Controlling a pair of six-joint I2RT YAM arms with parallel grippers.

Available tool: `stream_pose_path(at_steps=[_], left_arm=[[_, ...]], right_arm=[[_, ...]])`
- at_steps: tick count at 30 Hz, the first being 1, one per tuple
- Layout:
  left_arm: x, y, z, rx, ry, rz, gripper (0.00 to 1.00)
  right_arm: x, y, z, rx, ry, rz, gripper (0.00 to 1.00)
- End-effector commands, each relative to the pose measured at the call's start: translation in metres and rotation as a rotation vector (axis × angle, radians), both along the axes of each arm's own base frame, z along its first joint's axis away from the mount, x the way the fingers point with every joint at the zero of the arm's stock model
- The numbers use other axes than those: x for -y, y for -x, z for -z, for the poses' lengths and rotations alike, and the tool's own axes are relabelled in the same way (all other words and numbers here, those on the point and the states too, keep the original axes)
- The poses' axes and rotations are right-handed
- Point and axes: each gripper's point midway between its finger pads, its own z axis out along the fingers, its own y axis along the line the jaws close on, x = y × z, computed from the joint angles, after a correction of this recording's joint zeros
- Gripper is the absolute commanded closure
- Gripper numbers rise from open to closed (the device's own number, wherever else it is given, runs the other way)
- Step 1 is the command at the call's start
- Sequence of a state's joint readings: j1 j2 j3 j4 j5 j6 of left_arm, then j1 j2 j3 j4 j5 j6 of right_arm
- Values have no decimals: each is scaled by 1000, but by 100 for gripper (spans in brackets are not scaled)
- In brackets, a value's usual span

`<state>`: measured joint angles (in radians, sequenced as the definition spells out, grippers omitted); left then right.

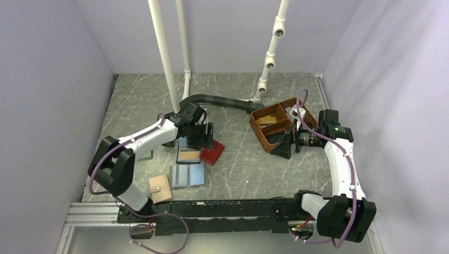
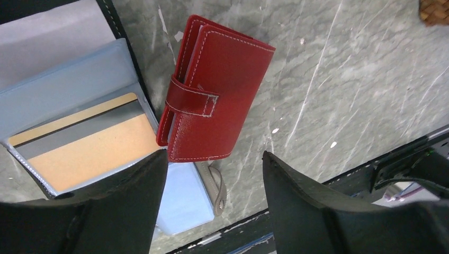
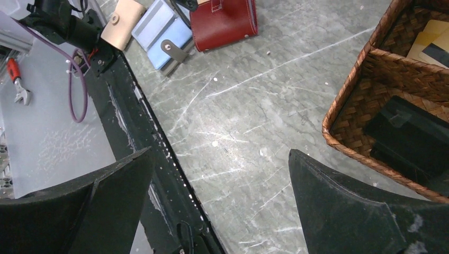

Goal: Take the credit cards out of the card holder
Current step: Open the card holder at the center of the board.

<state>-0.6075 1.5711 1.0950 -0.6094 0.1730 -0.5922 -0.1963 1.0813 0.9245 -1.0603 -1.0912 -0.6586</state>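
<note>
Grey-green marbled tabletop, streaked with white scratches and boxed in on three sides by pale lavender walls. White pipes dropping to the back of it, a black ribbed hose curving past their feet. Along the near edge, a black rail bearing both arm bases. To the right, a brown woven basket split into compartments, with a yellowish flat piece in one and a black flat piece in another. Left of centre, a huddle of wallets: a dark-framed blue wallet with a tan, grey-striped panel, spread open; nearer the rail, a pale blue bifold with a grey tab; nearer still, a small beige wallet with a snap. Just right of the dark-framed one, the small red leather card holder, lying on the stone, folded shut with its red strap laid across the edge, its inside hidden. Reaches forward with the left arm, elbow bent, wrist tipped steeply down over that huddle. Holds the left gripper above the near end of the red card holder, black fingers spread to either side and clasping nothing; contact between finger and leather impossible to judge. Folds the right arm up from its base and back toward the middle; carries the right gripper high beside the basket's near corner, spread wide and empty above bare stone
</note>
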Motion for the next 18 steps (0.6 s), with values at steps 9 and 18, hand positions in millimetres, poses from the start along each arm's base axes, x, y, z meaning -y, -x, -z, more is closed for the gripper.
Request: stream_pose_path(at_steps=[9,18], left_arm=[[-9,0,21,-5,-78,78,39],[-4,6,46,-52,-49,77,46]], right_arm=[[-4,-4,-7,56,-25,-29,0],[-3,-7,-5,39,-27,-25,0]])
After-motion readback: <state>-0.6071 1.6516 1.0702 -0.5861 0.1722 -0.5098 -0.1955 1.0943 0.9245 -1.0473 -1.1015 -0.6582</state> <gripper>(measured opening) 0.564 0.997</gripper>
